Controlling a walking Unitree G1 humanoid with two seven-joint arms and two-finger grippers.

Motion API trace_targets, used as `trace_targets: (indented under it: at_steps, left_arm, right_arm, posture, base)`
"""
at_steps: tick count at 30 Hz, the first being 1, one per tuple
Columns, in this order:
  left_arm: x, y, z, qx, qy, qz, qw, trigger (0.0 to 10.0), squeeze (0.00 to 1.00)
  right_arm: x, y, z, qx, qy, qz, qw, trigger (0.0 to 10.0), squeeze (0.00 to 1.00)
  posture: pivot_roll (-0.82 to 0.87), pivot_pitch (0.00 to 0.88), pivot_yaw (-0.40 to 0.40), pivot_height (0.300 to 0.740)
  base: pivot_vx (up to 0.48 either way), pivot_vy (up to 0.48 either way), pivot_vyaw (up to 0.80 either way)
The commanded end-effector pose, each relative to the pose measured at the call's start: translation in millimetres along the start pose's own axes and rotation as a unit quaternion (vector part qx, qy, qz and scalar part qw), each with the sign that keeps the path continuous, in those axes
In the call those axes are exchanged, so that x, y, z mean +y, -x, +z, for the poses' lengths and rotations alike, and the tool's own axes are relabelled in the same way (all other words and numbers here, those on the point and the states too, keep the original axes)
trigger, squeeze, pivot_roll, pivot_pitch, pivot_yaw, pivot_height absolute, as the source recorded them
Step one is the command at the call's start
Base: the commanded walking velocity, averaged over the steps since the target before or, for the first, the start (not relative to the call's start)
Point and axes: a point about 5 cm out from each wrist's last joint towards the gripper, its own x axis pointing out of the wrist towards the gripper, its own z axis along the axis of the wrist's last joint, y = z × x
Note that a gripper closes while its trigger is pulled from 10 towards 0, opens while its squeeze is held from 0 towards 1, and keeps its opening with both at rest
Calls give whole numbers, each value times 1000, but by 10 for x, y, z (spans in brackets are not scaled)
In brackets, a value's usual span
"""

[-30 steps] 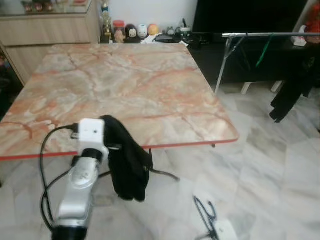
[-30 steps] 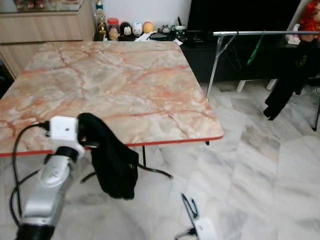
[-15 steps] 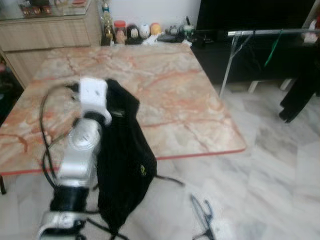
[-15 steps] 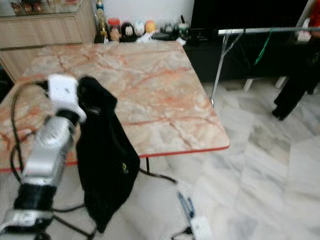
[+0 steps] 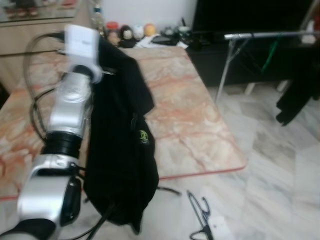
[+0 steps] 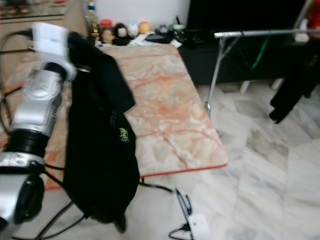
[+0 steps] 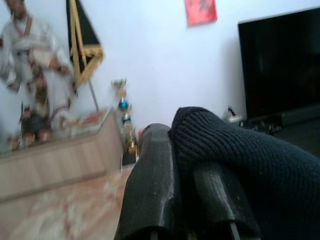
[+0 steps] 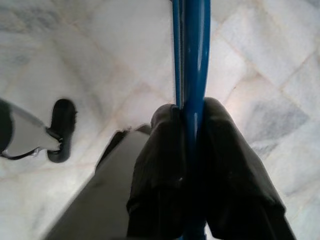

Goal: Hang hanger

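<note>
Left gripper [image 7: 187, 185]: raised high over the marble surface [image 5: 195, 110], fingers [image 7: 152, 185] clamped on the top of a black knit garment [image 5: 122, 150], which drapes down past the surface's near edge.
Right gripper [image 8: 192, 165]: low near the marble floor [image 5: 285, 175], fingers closed on a blue hanger [image 8: 192, 55], its dark loop seen beside the wrist in the eye views [image 5: 200, 215].
Task's thing: the blue hanger is in the right gripper, well apart from the clothes rail [image 5: 270, 35] across the room, where a green hanger [image 5: 267, 52] and a dark garment [image 5: 300, 90] hang.
Stage, as I judge it: carrying, hanging not yet done.
Risk one: the long garment swings against the surface edge or the arm's cables [image 5: 35, 100] and drags loose from the pinch.
Risk two: the blue hanger hangs low and could catch the floor or a table leg when the robot walks to the rail.
Risk three: the hook may miss the thin rail if it twists in the grip.
Writing: a small yellow-green logo [image 5: 143, 136] on the garment, too blurred to read.
</note>
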Motion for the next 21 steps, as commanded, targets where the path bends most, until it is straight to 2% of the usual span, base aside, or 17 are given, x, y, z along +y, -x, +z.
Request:
trace_targets:
  at_steps: [1, 6, 11, 12, 14, 16, 18, 19, 20, 21]
  left_arm:
    - [-37, -103, 213, -39, -4, -4, 999, 10000, 0]
    - [-18, -137, 254, -45, -10, -5, 999, 10000, 0]
    - [-28, -91, 136, -31, -4, -13, 999, 10000, 0]
    - [-94, -11, -24, -8, 4, -41, 999, 10000, 0]
    - [-151, 76, -160, 10, -1, -64, 998, 10000, 0]
    - [-236, 339, -460, 54, -3, -95, 994, 10000, 0]
    - [-251, 416, -528, 65, 2, -97, 993, 10000, 0]
    - [-288, 554, -632, 85, 11, -106, 991, 10000, 0]
    - [-288, 554, -632, 85, 11, -106, 991, 10000, 0]
    - [-336, 737, -750, 111, 23, -116, 987, 10000, 0]
  right_arm:
    - [-79, 19, -74, 12, 1, -10, 1000, 10000, 0]
    - [-87, 18, -68, 11, 1, -10, 1000, 10000, 0]
    - [-88, 18, -68, 12, 1, -9, 1000, 10000, 0]
    - [-90, 19, -71, 13, 1, -10, 1000, 10000, 0]
    - [-92, 19, -74, 13, 1, -10, 1000, 10000, 0]
    - [-99, 22, -83, 15, 3, -10, 1000, 10000, 0]
    - [-100, 23, -86, 15, 4, -9, 1000, 10000, 0]
    - [-101, 24, -90, 15, 5, -8, 1000, 10000, 0]
    - [-101, 24, -90, 15, 5, -8, 1000, 10000, 0]
    - [-103, 25, -95, 16, 6, -7, 1000, 10000, 0]
  posture:
    - [-2, 0, -7, 740]
    - [1, 0, -6, 740]
    - [0, 0, -6, 740]
    - [0, 0, -5, 740]
    - [-1, 0, -7, 740]
    - [4, 0, -14, 740]
    - [4, 0, -15, 740]
    - [5, 0, -19, 740]
    - [5, 0, -19, 740]
    - [7, 0, -18, 740]
  base:
    - [304, 0, 0]
    - [308, 0, 0]
    - [274, 0, 0]
    - [0, 0, 0]
    - [0, 0, 0]
    - [0, 0, 0]
    - [0, 0, 0]
    - [0, 0, 0]
    - [0, 0, 0]
    - [0, 0, 0]
